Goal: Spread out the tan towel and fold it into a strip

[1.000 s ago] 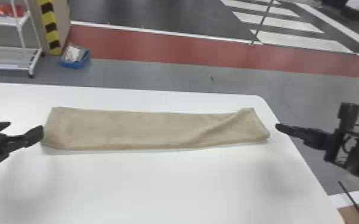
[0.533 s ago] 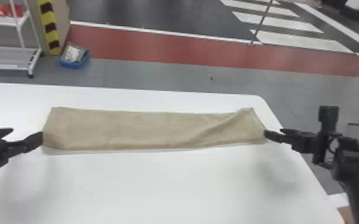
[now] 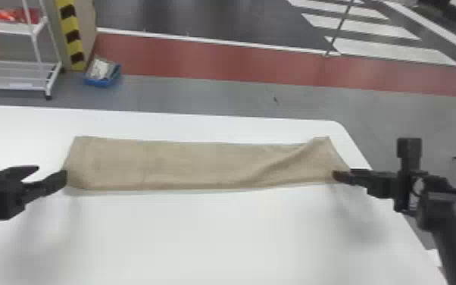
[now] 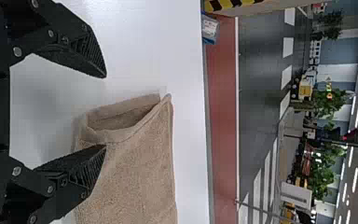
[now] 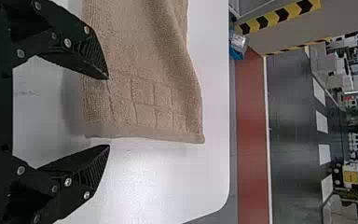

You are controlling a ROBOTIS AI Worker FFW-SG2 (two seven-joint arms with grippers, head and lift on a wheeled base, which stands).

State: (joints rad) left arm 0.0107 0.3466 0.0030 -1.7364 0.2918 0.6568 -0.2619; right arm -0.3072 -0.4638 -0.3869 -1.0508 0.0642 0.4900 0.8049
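The left gripper [image 4: 106, 111] and right gripper [image 5: 108, 111] are straddling opposite ends of the tan towel [image 3: 185, 165], gaping wide, probably for pinching.

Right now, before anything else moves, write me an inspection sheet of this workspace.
Surface: white table, with a rounded far right corner.
Job's things: tan towel lies as a long strip running left to right; a slanting ridge crosses its right part, and its layers gape at the left end.
Clutter: on the table, nothing seen; a blue bin with things in it sits on the floor beyond.
Left gripper: open, at the towel's left end.
Right gripper: open, at the towel's right end, one finger over cloth.
Cables: a dark one curves at the head view's left edge.
Surroundings: white rack, yellow-and-black striped post, red floor band.
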